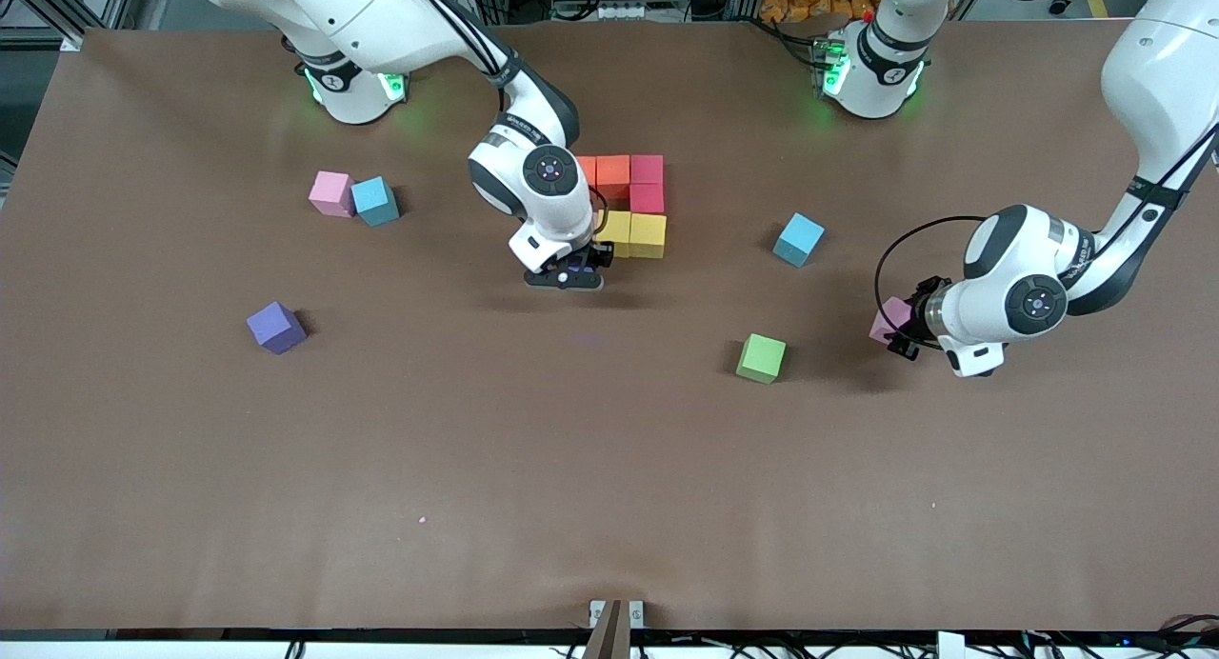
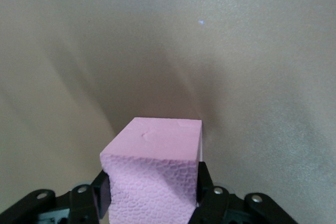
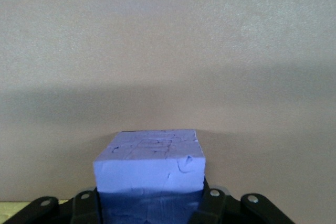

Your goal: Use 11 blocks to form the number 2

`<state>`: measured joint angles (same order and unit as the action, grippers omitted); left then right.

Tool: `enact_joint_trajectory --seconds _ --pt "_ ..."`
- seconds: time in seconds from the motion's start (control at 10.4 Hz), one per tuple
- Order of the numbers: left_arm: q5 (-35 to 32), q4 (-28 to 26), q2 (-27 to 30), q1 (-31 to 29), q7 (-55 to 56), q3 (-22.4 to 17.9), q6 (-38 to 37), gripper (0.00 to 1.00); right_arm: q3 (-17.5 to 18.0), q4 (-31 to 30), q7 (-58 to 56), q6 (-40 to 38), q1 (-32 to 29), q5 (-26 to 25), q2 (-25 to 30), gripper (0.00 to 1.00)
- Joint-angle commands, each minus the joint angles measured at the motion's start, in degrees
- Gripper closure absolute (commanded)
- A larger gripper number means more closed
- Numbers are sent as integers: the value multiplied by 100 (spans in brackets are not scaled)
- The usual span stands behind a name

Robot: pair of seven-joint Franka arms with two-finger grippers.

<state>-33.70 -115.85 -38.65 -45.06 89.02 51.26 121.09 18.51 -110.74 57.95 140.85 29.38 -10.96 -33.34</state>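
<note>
The started number 2 shows as two orange cubes [image 1: 610, 172], two red cubes [image 1: 647, 184] and two yellow cubes [image 1: 635, 233] set together mid-table. My right gripper [image 1: 564, 277] is low beside the yellow cubes, toward the right arm's end, shut on a purple block [image 3: 149, 166]. My left gripper [image 1: 903, 333] is toward the left arm's end, closing on a pink block [image 1: 890, 318], which fills the left wrist view [image 2: 157, 156] between the black fingers [image 2: 205, 187]. Loose on the table lie a green block [image 1: 761, 358], a purple block [image 1: 276, 328] and a pink block [image 1: 331, 193].
Two light-blue cubes lie apart from the digit, one [image 1: 375, 201] touching the loose pink block, one [image 1: 798, 239] between the digit and my left gripper. The brown table [image 1: 590, 469] is wide and bare toward the front camera.
</note>
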Motion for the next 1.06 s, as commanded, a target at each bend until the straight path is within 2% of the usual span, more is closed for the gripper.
enact_joint_trajectory --seconds 0.0,0.1,0.48,0.77,0.96 --pt "-225 62 -20 -3 107 7 63 46 -58 61 155 -84 76 -100 -32 9" --pt "-164 132 -11 32 116 16 55 46 -58 61 155 -93 68 -100 -6 0" --pt "81 580 15 400 264 33 -16 46 -58 79 49 -154 -20 -100 292 0" --pt "320 958 24 962 617 33 -260 46 -32 96 -178 -881 -414 -38 985 0" --pt "504 1256 15 1314 722 33 -279 46 -32 35 -782 -1347 -783 -29 1486 0"
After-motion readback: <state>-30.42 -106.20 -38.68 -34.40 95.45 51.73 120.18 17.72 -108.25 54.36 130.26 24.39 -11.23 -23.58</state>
